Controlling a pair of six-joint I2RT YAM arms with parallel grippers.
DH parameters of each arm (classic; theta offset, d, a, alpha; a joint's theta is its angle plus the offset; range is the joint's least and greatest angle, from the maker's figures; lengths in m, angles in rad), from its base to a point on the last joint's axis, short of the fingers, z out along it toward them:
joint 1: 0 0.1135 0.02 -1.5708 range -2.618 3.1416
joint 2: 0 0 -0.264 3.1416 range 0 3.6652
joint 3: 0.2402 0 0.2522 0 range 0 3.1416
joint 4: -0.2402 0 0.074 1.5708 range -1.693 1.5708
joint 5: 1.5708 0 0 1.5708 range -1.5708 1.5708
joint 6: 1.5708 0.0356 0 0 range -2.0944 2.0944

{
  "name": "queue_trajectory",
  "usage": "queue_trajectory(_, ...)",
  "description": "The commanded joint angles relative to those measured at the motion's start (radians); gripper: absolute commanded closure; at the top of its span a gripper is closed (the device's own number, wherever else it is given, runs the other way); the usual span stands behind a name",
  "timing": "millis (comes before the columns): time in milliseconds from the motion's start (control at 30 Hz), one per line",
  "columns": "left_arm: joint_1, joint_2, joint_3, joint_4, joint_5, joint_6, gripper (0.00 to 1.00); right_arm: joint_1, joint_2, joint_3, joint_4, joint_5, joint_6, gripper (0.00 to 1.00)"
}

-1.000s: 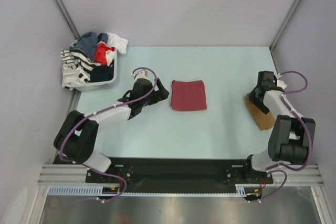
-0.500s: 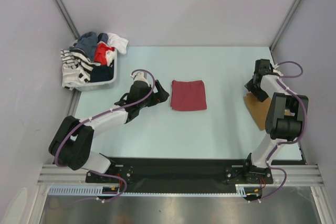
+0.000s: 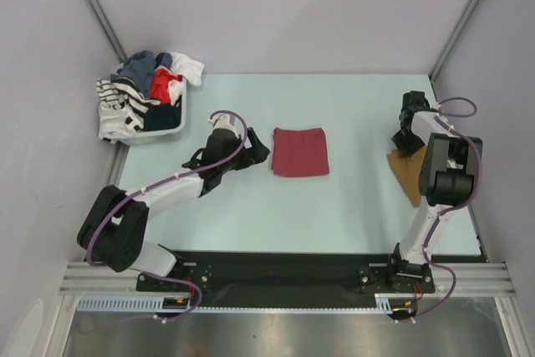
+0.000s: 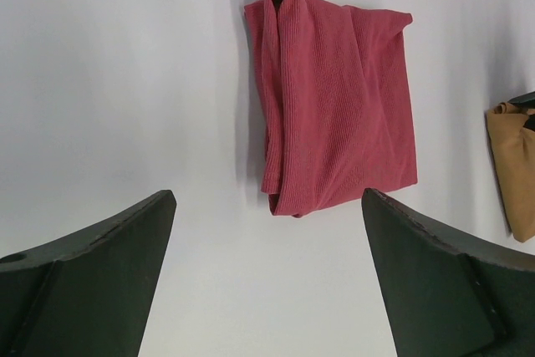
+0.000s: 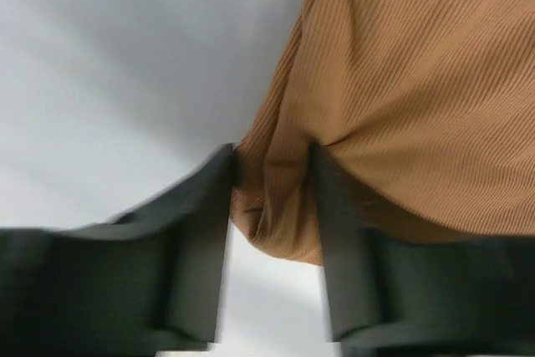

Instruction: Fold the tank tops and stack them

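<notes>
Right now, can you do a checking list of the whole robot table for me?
Surface: pale blue table, flat, no spills seen.
Job's things: maroon tank top folded mid-table; tan tank top near the right edge, apart from it, not stacked.
Clutter: bin of mixed clothes, far left corner.
Pincers: left pincer open, empty, beside the maroon tank top; right pincer closing around a fold of the tan tank top.
Cables: purple cables looped along both arms.
Surroundings: grey walls; nothing else seen.

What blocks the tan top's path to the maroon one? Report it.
Nothing visible: only bare table lies between the tan tank top and the folded maroon tank top. The left end effector sits beyond it.
</notes>
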Motion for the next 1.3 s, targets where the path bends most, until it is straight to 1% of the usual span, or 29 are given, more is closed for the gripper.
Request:
queue_trajectory(0,-0.006,-0.013,0.01,0.02,0.015,0.025,0.0,0.001,0.022,0.002,0.022,-0.002,0.021,0.62)
queue_trajectory(33,-0.006,-0.013,0.011,0.018,0.015,0.027,0.0,0.001,0.023,-0.006,0.031,-0.01,0.021,0.65)
queue_trajectory(67,-0.006,-0.012,0.011,0.018,0.015,0.028,0.0,0.001,0.025,-0.015,0.039,-0.022,0.018,0.71)
queue_trajectory(100,-0.006,-0.01,0.013,0.015,0.015,0.03,0.0,0.003,0.025,-0.019,0.053,-0.045,0.018,0.81)
queue_trajectory(133,-0.006,-0.007,0.014,0.012,0.017,0.031,0.0,0.006,0.02,-0.027,0.059,-0.059,0.018,0.83)
queue_trajectory(267,-0.006,0.007,0.023,0.009,0.026,0.033,0.0,0.051,-0.006,-0.035,0.063,-0.049,0.021,0.84)
queue_trajectory(333,-0.01,0.011,0.023,0.011,0.028,0.033,0.0,0.085,-0.023,-0.035,0.068,-0.067,0.016,0.84)
queue_trajectory(400,-0.011,0.013,0.025,0.011,0.028,0.033,0.0,0.117,-0.034,-0.038,0.1,-0.13,-0.007,0.83)
queue_trajectory(467,-0.01,0.016,0.025,0.009,0.028,0.034,0.0,0.137,-0.038,-0.033,0.126,-0.183,-0.042,0.83)
queue_trajectory(500,-0.011,0.016,0.026,0.006,0.028,0.034,0.0,0.179,-0.04,-0.026,0.134,-0.22,-0.092,0.82)
queue_trajectory(600,-0.013,0.014,0.029,0.0,0.029,0.037,0.0,0.237,-0.021,0.025,0.076,-0.193,-0.196,0.81)
queue_trajectory(633,-0.014,0.013,0.029,-0.002,0.028,0.039,0.0,0.278,-0.021,0.031,0.064,-0.178,-0.221,0.81)
queue_trajectory(667,-0.014,0.011,0.029,-0.002,0.028,0.039,0.0,0.294,-0.021,0.021,0.065,-0.177,-0.259,0.81)
queue_trajectory(733,-0.019,0.01,0.029,0.001,0.026,0.039,0.0,0.329,-0.046,-0.009,0.08,-0.168,-0.33,0.78)
queue_trajectory(800,-0.022,0.016,0.036,0.004,0.034,0.04,0.0,0.337,-0.063,-0.053,0.089,-0.173,-0.366,0.75)
queue_trajectory(933,-0.028,0.053,0.06,-0.009,0.04,0.044,0.0,0.319,-0.118,-0.121,0.083,-0.138,-0.418,0.71)
queue_trajectory(967,-0.028,0.06,0.066,-0.023,0.04,0.044,0.0,0.305,-0.13,-0.139,0.099,-0.128,-0.435,0.68)
queue_trajectory(1033,-0.028,0.086,0.092,-0.04,0.04,0.047,0.0,0.283,-0.149,-0.17,0.103,-0.136,-0.435,0.66)
queue_trajectory(1067,-0.028,0.094,0.103,-0.051,0.041,0.05,0.0,0.277,-0.165,-0.176,0.109,-0.163,-0.436,0.66)
queue_trajectory(1100,-0.028,0.102,0.121,-0.068,0.04,0.057,0.0,0.276,-0.173,-0.18,0.117,-0.174,-0.436,0.59)
queue_trajectory(1167,-0.028,0.123,0.14,-0.078,0.04,0.067,0.0,0.288,-0.196,-0.176,0.12,-0.183,-0.436,0.51)
queue_trajectory(1200,-0.028,0.131,0.149,-0.097,0.04,0.073,0.0,0.309,-0.202,-0.17,0.116,-0.174,-0.432,0.42)
queue_trajectory(1267,-0.028,0.158,0.183,-0.124,0.038,0.074,0.0,0.332,-0.215,-0.135,0.102,-0.147,-0.424,0.36)
